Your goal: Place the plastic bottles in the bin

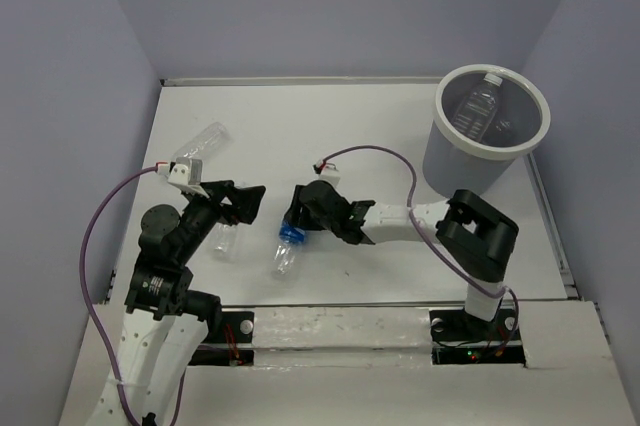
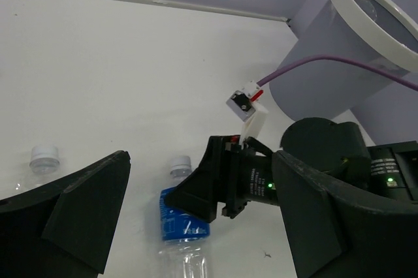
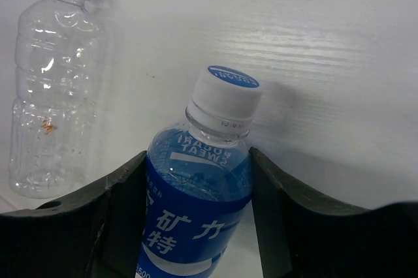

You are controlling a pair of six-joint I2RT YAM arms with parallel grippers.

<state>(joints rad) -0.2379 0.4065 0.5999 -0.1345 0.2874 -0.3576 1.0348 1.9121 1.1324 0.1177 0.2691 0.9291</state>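
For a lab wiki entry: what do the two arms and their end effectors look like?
The left arm and right arm mix white links with black joint housings. The left end effector and right end effector are matte black, each with two broad wedge-shaped fingers. A purple cable runs to a small white block with a red tab at each wrist. Green lights glow on the right arm.

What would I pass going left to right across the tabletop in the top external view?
unlabelled clear bottle → left gripper, jaws open → blue-labelled bottle → bin
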